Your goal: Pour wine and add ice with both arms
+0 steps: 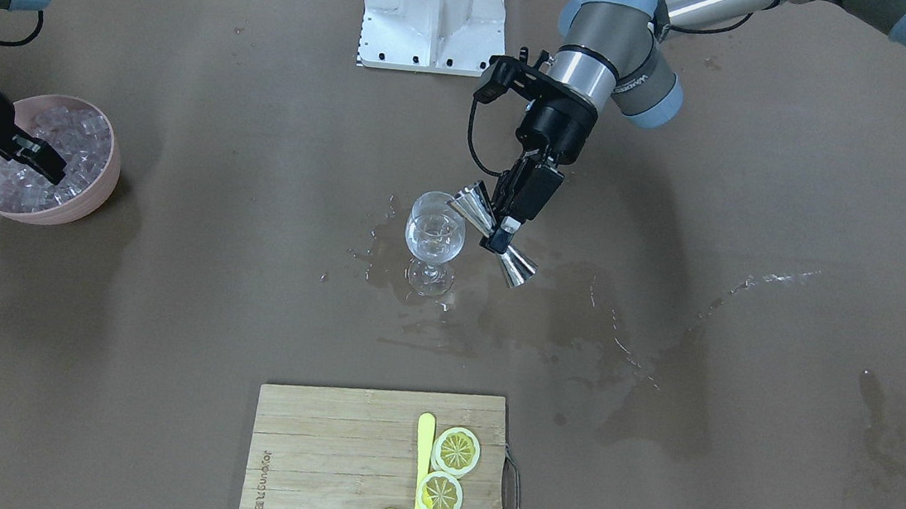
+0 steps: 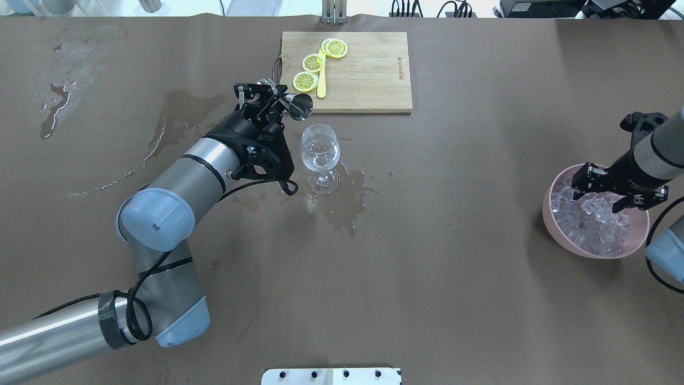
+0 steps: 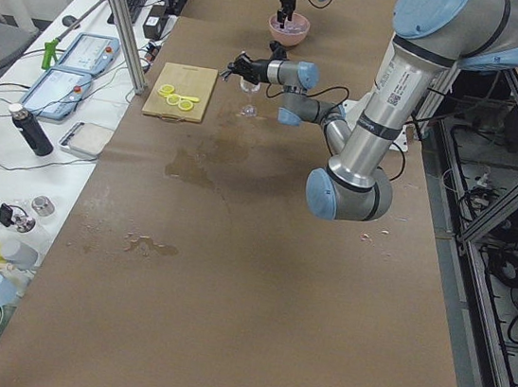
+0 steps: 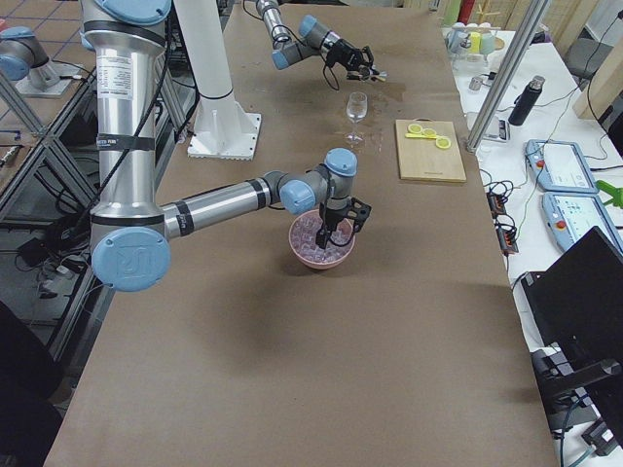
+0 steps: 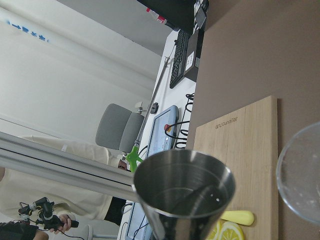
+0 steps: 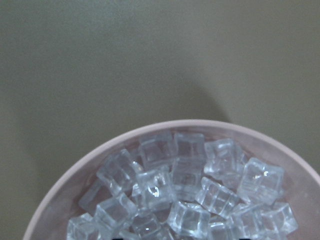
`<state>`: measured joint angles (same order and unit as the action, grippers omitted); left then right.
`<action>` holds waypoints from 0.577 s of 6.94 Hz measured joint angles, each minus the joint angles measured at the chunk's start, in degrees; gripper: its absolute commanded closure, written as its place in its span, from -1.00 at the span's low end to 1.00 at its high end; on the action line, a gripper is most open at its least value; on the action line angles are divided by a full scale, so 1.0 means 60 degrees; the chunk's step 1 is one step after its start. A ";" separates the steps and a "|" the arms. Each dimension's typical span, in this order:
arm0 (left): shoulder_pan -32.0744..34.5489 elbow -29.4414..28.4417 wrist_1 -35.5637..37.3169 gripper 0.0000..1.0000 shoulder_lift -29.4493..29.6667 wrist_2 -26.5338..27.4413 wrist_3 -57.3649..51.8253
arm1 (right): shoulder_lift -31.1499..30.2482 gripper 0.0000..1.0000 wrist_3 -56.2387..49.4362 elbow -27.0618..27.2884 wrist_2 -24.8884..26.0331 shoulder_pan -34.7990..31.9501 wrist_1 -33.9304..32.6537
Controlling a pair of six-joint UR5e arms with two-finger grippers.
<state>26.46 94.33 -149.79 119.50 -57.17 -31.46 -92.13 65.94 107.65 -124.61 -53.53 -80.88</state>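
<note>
My left gripper (image 1: 500,227) is shut on a steel double-cone jigger (image 1: 495,234), held tilted with one mouth at the rim of the wine glass (image 1: 434,236). The glass stands upright mid-table with a little clear wine in its bowl; it also shows in the overhead view (image 2: 319,152). In the left wrist view the jigger's cup (image 5: 185,190) holds only droplets. My right gripper (image 2: 606,192) is open, fingers spread above the ice cubes (image 2: 598,224) in the pink bowl (image 2: 556,224). The right wrist view shows the ice (image 6: 185,190) close up.
A wooden cutting board (image 1: 333,459) with lemon slices (image 1: 456,450) and a yellow knife (image 1: 425,443) lies at the operators' edge. Wet spills (image 1: 580,317) spread around the glass and toward my left. A white bracket (image 1: 435,12) stands at my base.
</note>
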 measured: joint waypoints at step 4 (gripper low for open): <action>-0.0071 0.0034 0.0465 1.00 0.0102 0.0688 -0.0556 | -0.0154 -0.23 0.0117 -0.0098 0.0132 0.0390 0.0023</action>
<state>26.03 94.54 -147.00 120.11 -53.04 -34.79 -93.06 66.65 107.07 -123.82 -51.20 -80.74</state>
